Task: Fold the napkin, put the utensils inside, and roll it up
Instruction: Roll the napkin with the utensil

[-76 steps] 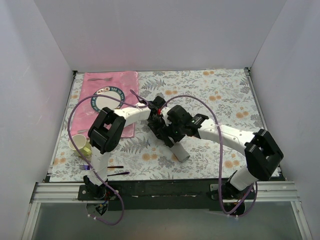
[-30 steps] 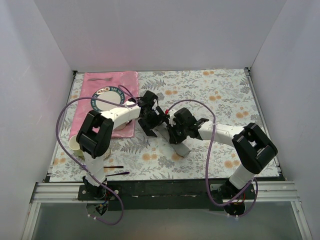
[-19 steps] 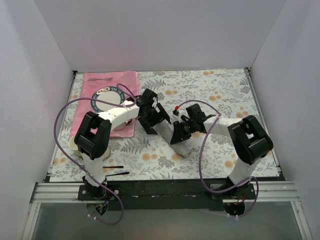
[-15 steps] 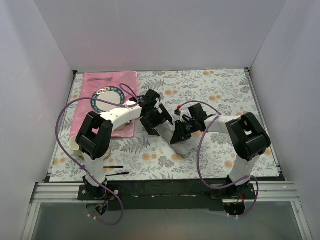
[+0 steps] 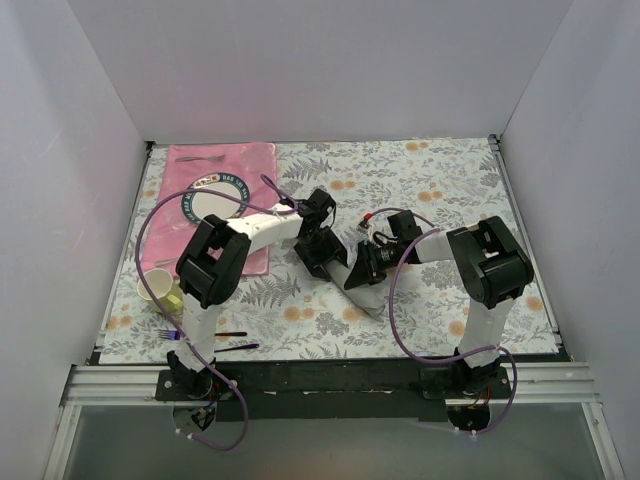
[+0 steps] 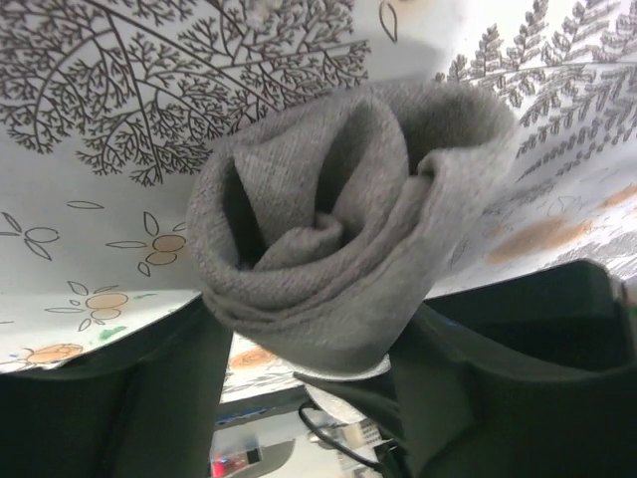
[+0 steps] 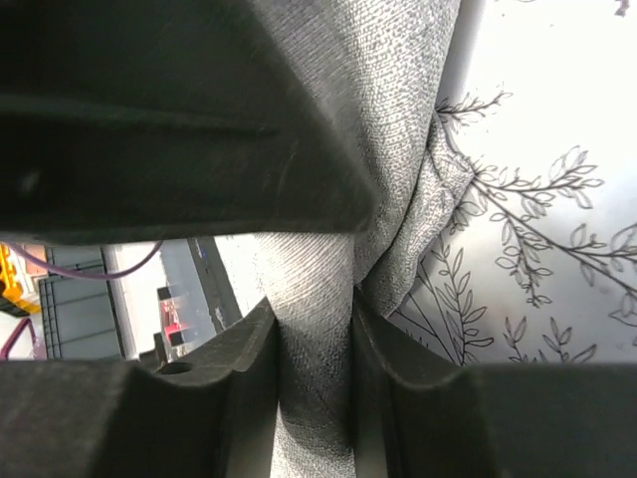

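The grey napkin (image 5: 364, 293) lies rolled into a tube, slanting across the middle of the table. In the left wrist view its spiral end (image 6: 328, 249) faces the camera. My left gripper (image 5: 322, 250) is at the roll's far left end, and both dark fingers (image 6: 149, 398) are closing around it there, but this gripper (image 6: 314, 334) is not yet shut on it. My right gripper (image 5: 362, 270) sits over the roll's middle. A ridge of the cloth (image 7: 318, 299) is pinched between this gripper's (image 7: 314, 334) fingers (image 7: 239, 378). Utensils show in the top view.
A pink placemat (image 5: 250, 165) with a round plate (image 5: 212, 200) lies at the back left. A cream cup (image 5: 155, 285) stands near the left edge. A purple-handled fork (image 5: 170, 335) and a thin black utensil (image 5: 240, 347) lie by the front edge. White walls enclose three sides.
My left gripper has stayed at the roll's end and its jaws have narrowed around it. The right wrist has swung right and back, still over the roll.
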